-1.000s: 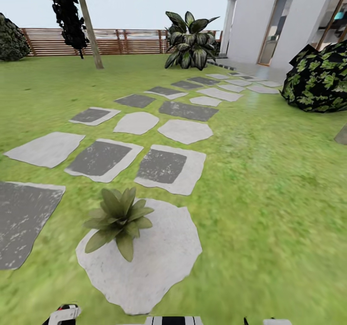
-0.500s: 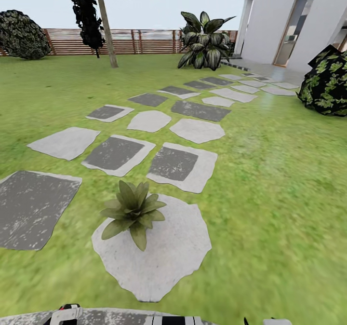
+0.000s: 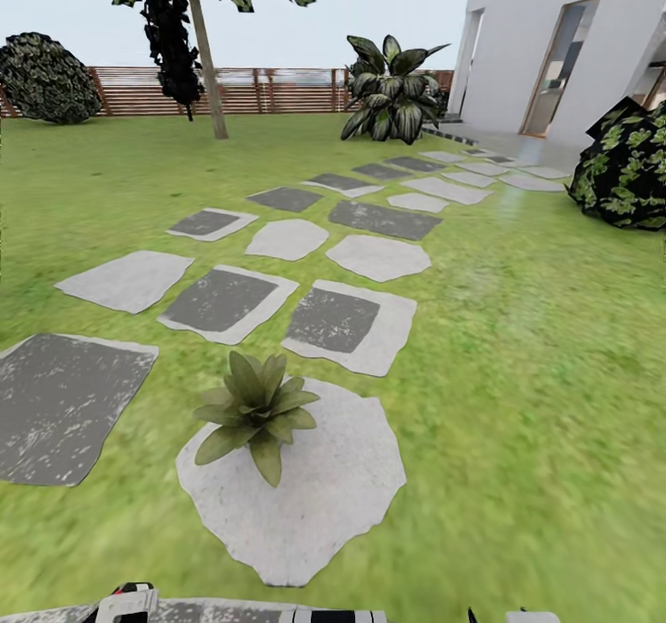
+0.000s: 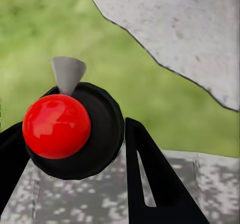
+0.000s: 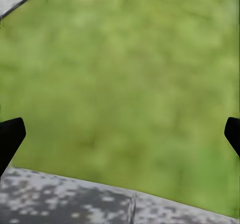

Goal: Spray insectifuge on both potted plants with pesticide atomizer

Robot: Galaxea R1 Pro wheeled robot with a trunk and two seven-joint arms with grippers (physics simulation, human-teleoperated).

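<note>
The left claw (image 4: 75, 149) is gripping the pesticide atomizer (image 4: 75, 129), its red-topped spray head pointing ahead, ready for spraying. The right claw (image 5: 120, 134) is hanging wide and empty over lawn. One potted plant (image 3: 254, 410) is sitting on a stepping stone (image 3: 314, 494) just ahead.

A: What's cut off in the head view?
B: The dark stepping stone (image 3: 65, 406) at the frame's left edge, the bush (image 3: 624, 165) at its right.
A: And the left wrist view?
B: The pesticide atomizer (image 4: 75, 129): cap end-on, body hidden.
</note>
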